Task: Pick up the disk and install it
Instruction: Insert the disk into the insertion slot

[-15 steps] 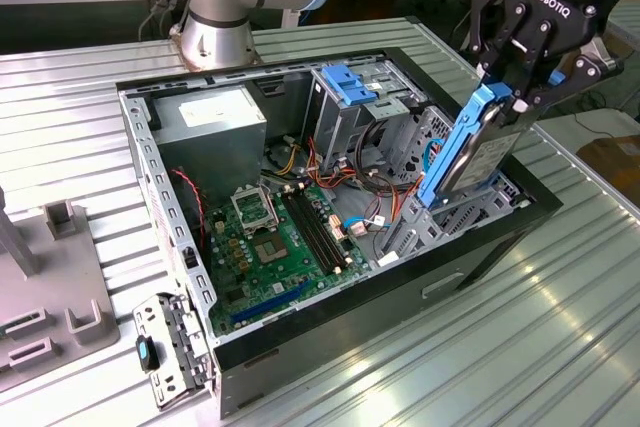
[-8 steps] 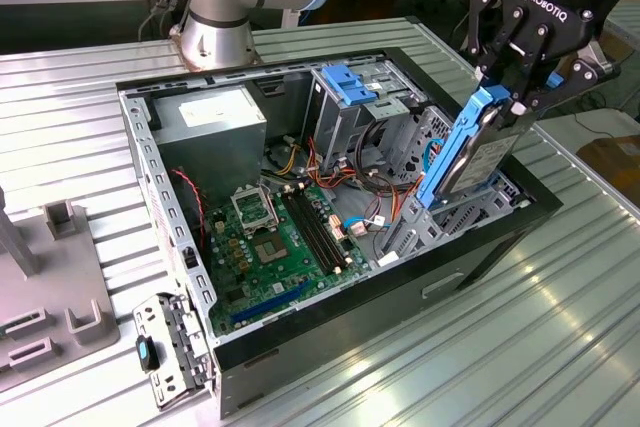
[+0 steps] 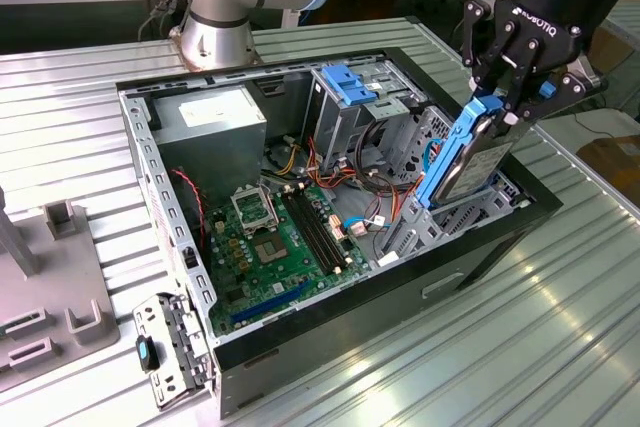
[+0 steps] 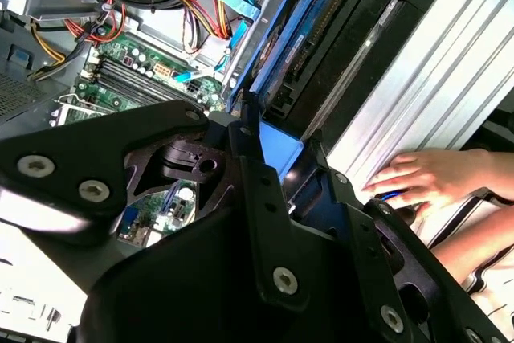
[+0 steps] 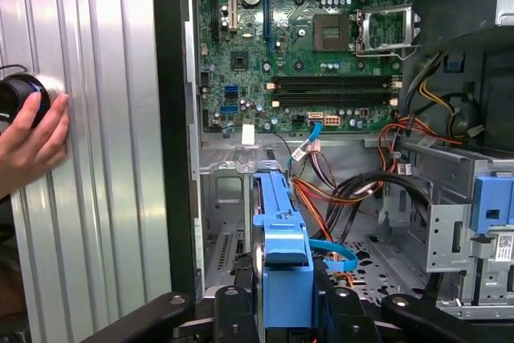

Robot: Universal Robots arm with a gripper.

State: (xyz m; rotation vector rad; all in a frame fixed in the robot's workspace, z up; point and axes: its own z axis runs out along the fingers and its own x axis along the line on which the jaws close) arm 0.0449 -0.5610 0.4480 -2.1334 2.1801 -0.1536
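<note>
The disk (image 3: 470, 162) is a flat drive in a bright blue carrier rail. It hangs tilted over the open computer case (image 3: 400, 287), at the exterior view's right. Its lower end reaches down into the metal drive bay (image 3: 440, 222) by the case's wall. My gripper (image 3: 503, 107) is shut on the disk's upper end. In the first wrist view the blue carrier (image 5: 281, 230) runs away from the gripper (image 5: 283, 299) toward the bay floor. In the second wrist view the disk (image 4: 309, 30) extends past the black fingers (image 4: 265, 198).
The green motherboard (image 3: 280, 237) lies on the case floor, with orange and black cables (image 5: 337, 190) beside the bay. A metal cage with a light-blue latch (image 3: 350, 82) stands at the back. A person's hand (image 5: 32, 142) rests on the ribbed table outside the case. A grey fixture (image 3: 50, 287) sits at the exterior view's left.
</note>
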